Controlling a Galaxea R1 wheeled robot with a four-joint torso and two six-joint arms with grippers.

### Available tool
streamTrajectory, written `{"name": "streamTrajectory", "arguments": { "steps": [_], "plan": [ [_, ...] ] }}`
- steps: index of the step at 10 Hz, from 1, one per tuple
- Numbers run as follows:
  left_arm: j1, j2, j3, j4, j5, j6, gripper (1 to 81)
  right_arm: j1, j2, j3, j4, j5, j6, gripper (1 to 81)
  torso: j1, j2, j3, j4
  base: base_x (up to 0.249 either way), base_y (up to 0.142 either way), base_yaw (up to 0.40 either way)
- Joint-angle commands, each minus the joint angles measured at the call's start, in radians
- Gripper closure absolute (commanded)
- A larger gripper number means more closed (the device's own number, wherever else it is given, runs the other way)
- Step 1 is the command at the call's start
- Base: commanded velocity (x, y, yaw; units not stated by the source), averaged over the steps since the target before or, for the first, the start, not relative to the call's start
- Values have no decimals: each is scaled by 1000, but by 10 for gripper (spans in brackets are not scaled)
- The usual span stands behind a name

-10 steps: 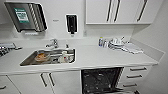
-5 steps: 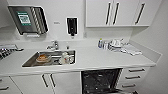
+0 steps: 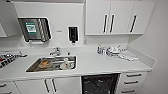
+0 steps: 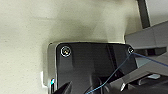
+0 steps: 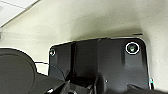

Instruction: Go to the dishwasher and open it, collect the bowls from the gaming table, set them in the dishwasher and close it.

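Note:
The dishwasher (image 3: 100, 83) is under the white counter (image 3: 107, 65), right of the sink, in the lower middle of the head view. Its bay stands open and dark, with faint wire racks inside; its front panel is out of view below the picture's edge. In the left wrist view the robot's dark plate (image 4: 95, 67) hangs over a pale speckled floor (image 4: 30, 30). The right wrist view has the same kind of dark plate (image 5: 100, 65) over pale floor (image 5: 75, 20). I cannot make out the fingers of either gripper.
A steel sink (image 3: 52, 63) with a tap (image 3: 55, 51) holds some dishes. Cups and a white stack (image 3: 113, 51) sit at the counter's back right. White drawers (image 3: 132, 82) flank the dishwasher on the right, white doors (image 3: 50, 86) on the left. Wall cabinets (image 3: 112, 17) hang above.
The whole head picture has shifted slightly, so the camera has moved a little. Nothing on the counter or in the sink has moved.

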State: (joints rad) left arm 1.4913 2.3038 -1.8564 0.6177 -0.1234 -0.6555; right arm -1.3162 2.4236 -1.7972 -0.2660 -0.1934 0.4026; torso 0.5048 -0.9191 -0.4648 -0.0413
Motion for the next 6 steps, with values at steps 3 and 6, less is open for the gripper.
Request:
{"name": "streamTrajectory", "arguments": {
  "steps": [3,6],
  "plan": [
    [-10,92,-130,2,41,-1,10,38,7,-57,7,-43,-24,10,-105,163,11,0,0,0,0],
    [1,177,-247,2,44,-3,10,-19,116,-213,-4,-43,-31,10,-173,267,12,0,0,0,0]
  ]
}}
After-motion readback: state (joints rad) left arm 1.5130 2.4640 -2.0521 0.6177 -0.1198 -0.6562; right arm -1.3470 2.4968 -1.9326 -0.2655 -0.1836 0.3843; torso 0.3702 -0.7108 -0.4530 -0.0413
